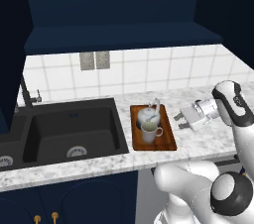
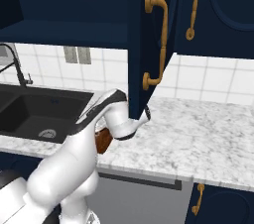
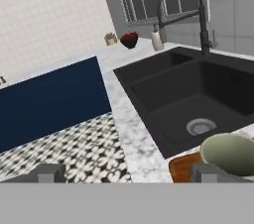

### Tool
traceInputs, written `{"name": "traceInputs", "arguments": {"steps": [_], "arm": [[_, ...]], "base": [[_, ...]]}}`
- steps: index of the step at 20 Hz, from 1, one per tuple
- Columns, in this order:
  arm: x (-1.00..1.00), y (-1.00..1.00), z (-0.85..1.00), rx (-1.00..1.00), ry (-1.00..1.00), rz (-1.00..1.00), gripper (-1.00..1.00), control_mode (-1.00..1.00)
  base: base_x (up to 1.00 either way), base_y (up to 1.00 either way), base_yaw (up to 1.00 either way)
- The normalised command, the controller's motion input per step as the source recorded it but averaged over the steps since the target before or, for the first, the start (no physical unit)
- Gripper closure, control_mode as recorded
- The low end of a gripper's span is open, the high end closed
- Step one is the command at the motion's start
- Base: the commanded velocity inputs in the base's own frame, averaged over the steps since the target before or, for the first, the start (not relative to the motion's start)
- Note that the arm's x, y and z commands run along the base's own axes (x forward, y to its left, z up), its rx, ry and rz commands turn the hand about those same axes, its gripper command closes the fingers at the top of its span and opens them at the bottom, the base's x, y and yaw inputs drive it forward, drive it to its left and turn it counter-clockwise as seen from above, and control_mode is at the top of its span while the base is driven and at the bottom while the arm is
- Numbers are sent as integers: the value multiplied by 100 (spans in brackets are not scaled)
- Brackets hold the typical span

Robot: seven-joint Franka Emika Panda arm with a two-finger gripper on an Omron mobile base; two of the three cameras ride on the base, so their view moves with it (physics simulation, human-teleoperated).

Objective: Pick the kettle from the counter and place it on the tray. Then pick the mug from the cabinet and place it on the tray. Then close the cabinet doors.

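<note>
The reddish-brown tray point(image 1: 169, 143) lies on the marble counter point(image 1: 208, 141) right of the sink. On it stand the white kettle point(image 1: 148, 114) at the back and the beige mug point(image 1: 150, 132) in front, close together. My gripper point(image 1: 178, 121) hovers just right of the tray, pointing left at it, open with nothing between its fingers. The hand view has my gripper point(image 3: 129, 173) low over the counter, with the mug point(image 3: 230, 152) and a tray corner point(image 3: 184, 166) at the lower right. The cabinet point(image 1: 124, 37) above stands open, its shelf bare. One cabinet door point(image 2: 136, 29) juts out edge-on.
A black sink point(image 1: 69, 131) with a dark faucet point(image 1: 27, 94) fills the counter's left part. The open door's gold handle point(image 2: 158, 39) hangs just above my wrist. A closed navy door point(image 2: 218, 10) is further right. Small items point(image 3: 129, 39) sit by the far window.
</note>
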Motion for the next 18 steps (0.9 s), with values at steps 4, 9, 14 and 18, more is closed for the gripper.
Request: {"name": "traceInputs", "arguments": {"steps": [4,9,14,18], "arm": [[-15,-30,11,12,2,-3,-100,-100],[0,-23,0,11,0,0,-100,-100],[0,-33,0,12,-7,1,-100,-100],[0,-61,0,22,-23,3,100,-100]], "base": [[0,0,0],[0,0,0],[0,0,0],[0,0,0]]}}
